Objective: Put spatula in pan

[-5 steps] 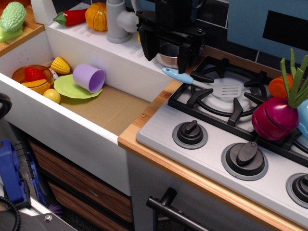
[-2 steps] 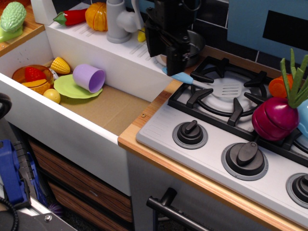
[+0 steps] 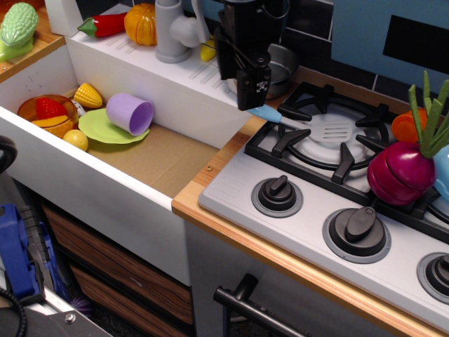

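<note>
The spatula (image 3: 309,126) lies on the left stove burner grate, its slotted blade to the right and its light blue handle pointing left. My gripper (image 3: 254,102) hangs over the handle's left end and hides it. It is turned so its fingers line up one behind the other, and it looks open, still above the handle. The spatula rests flat on the grate. The pan (image 3: 282,64), shiny silver, stands on the counter just behind the gripper at the stove's back left corner, partly hidden by the arm.
A white sink (image 3: 84,175) at the left holds a purple cup (image 3: 130,113), a green plate, toy corn and fruit. A grey faucet (image 3: 172,31) stands behind it. A purple toy onion (image 3: 400,172) and a carrot sit on the right burner. Stove knobs (image 3: 278,195) line the front.
My gripper has turned about its vertical axis from broadside to edge-on and hardly moved otherwise, staying above the spatula handle's end. The pan behind it shows more. The spatula has not moved.
</note>
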Robot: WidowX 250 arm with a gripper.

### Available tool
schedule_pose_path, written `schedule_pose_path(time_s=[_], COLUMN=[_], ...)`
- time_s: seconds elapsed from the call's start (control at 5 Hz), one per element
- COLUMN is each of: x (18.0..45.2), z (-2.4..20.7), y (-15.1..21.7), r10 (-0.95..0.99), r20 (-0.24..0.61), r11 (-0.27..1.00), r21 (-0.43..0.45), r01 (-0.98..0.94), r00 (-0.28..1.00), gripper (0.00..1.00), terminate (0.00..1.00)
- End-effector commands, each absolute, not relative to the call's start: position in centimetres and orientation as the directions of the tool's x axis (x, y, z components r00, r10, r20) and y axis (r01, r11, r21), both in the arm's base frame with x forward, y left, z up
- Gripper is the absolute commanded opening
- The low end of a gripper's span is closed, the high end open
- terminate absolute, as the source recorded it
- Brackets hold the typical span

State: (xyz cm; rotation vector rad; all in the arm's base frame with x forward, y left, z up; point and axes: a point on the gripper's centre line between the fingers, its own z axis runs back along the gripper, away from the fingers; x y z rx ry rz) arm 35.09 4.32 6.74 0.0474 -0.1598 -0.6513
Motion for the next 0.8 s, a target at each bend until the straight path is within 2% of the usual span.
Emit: schedule_pose_path(time_s=[0.0,0.6], x=[35.9,36.1], z=[7.4,5.0], y=[4.4,3.7], r10=[-0.642,-0.651], r20=[0.185,0.247], r11=[0.767,0.756], r21=[0.132,0.119], r01=[0.628,0.644], r00=[0.744,0.718], gripper=[1.00,1.00], terminate=[0.00,0.00])
